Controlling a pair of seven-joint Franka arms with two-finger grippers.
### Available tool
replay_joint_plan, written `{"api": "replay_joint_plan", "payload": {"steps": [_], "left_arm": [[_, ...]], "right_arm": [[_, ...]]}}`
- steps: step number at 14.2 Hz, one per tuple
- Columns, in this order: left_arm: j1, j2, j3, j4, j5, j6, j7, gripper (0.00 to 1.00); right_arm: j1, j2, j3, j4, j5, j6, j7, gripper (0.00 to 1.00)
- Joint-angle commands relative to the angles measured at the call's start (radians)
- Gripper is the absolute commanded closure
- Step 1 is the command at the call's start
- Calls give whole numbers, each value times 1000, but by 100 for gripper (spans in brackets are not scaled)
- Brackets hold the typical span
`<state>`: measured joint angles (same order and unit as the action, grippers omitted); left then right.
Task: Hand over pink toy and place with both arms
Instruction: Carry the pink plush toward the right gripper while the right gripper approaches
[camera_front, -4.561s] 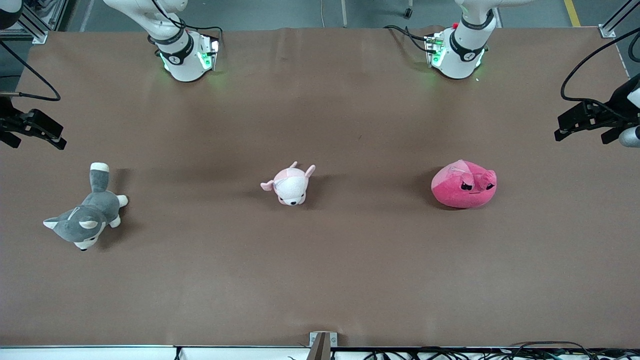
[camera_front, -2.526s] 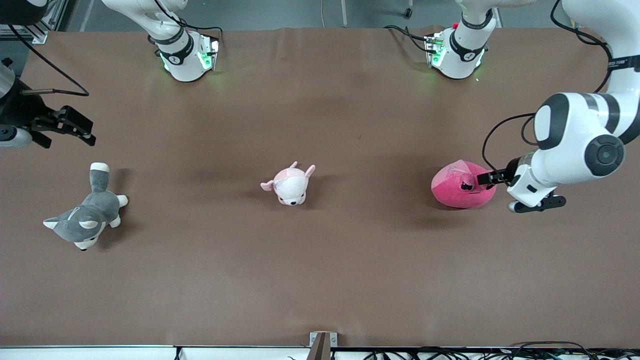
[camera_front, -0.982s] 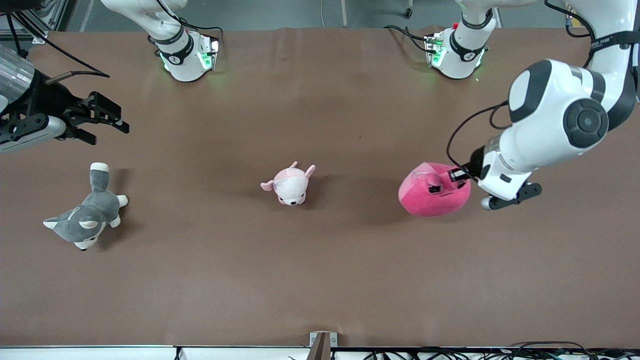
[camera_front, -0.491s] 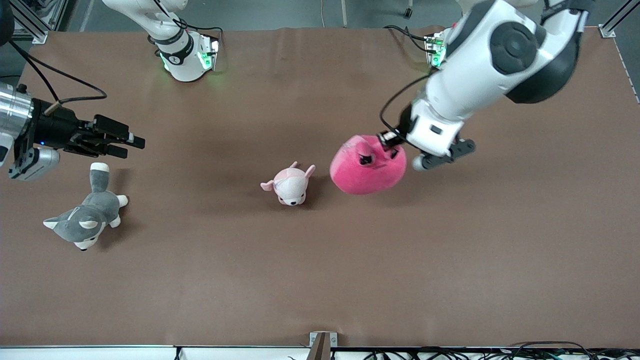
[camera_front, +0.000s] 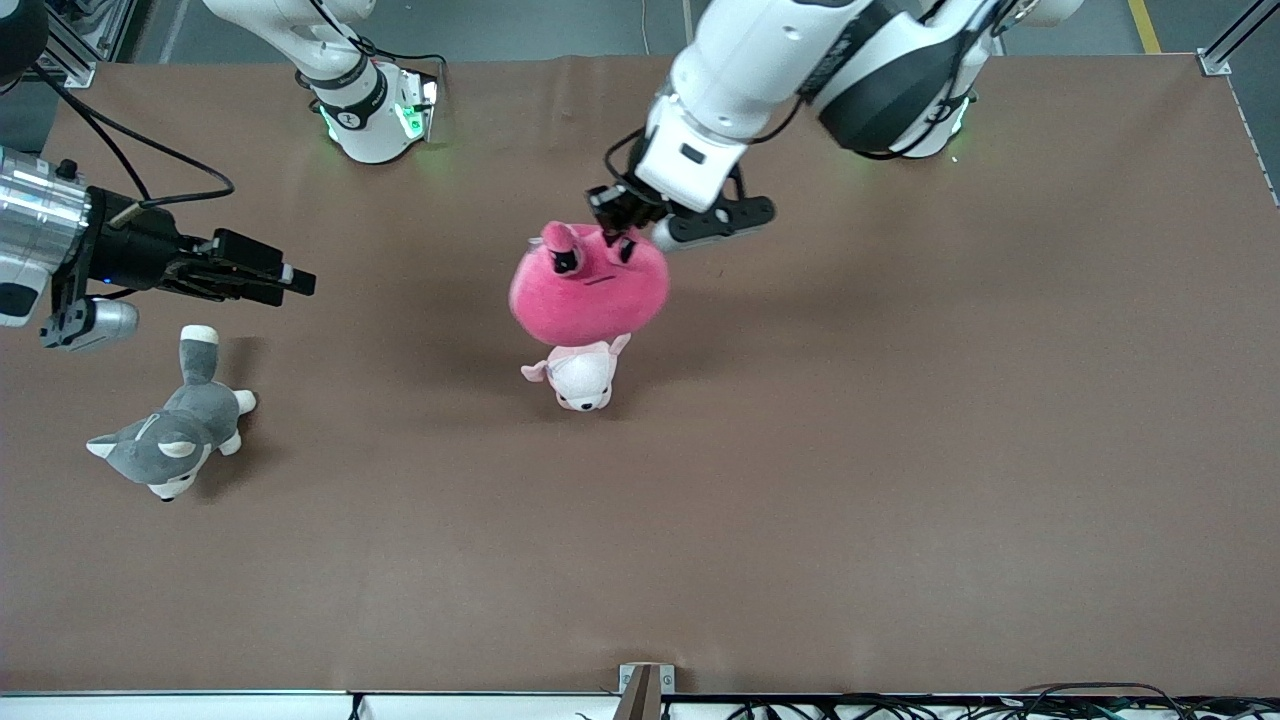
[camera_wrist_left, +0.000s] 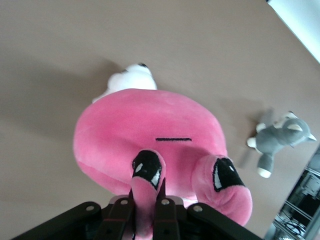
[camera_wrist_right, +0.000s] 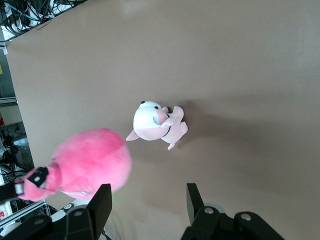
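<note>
I have the pink toy (camera_front: 588, 292) pinched by one ear in my left gripper (camera_front: 612, 222), which is clamped tight on that small flap of plush; in the left wrist view the ear (camera_wrist_left: 146, 192) stands squeezed between my two black fingers (camera_wrist_left: 120, 216) while the round body hangs below them. In the front view the toy sits just above the middle of the frame, up in the air over the pale pink-and-white plush (camera_front: 580, 373), which lies on the brown worktop (camera_front: 900, 450) and is partly covered by it. My right gripper (camera_front: 285, 280) hovers at the left edge of the frame, over the worktop just above the grey-and-white husky plush (camera_front: 168, 435), its fingers spread apart and holding nothing; the right wrist view shows both fingers (camera_wrist_right: 100, 206) wide with the pink toy (camera_wrist_right: 82, 162) ahead of them. As I judge it, the pickup is done and the toy is lifted toward the middle, so the first part is finished; the handover itself is not yet made, and after it the right arm has to set the toy down. I can read no brand, label or writing anywhere in these views; any markings on the arms are too small to make out.
</note>
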<state>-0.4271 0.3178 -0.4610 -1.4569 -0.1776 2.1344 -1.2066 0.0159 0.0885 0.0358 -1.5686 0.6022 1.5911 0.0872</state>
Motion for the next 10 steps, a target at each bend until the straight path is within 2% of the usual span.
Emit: {"api": "replay_joint_plan", "payload": {"steps": [1, 6, 8, 10], "left_arm": [[-47, 55, 7, 38, 0, 71, -10, 100], [-90, 115, 4, 40, -8, 157, -11, 100], [-101, 127, 4, 40, -8, 165, -13, 100], [-102, 129, 4, 40, -8, 165, -14, 100]], "right_arm": [[41, -7, -1, 2, 16, -5, 71, 32], [130, -6, -2, 2, 13, 9, 68, 32], [194, 4, -4, -5, -2, 51, 66, 33], [214, 20, -2, -5, -30, 66, 66, 33]]}}
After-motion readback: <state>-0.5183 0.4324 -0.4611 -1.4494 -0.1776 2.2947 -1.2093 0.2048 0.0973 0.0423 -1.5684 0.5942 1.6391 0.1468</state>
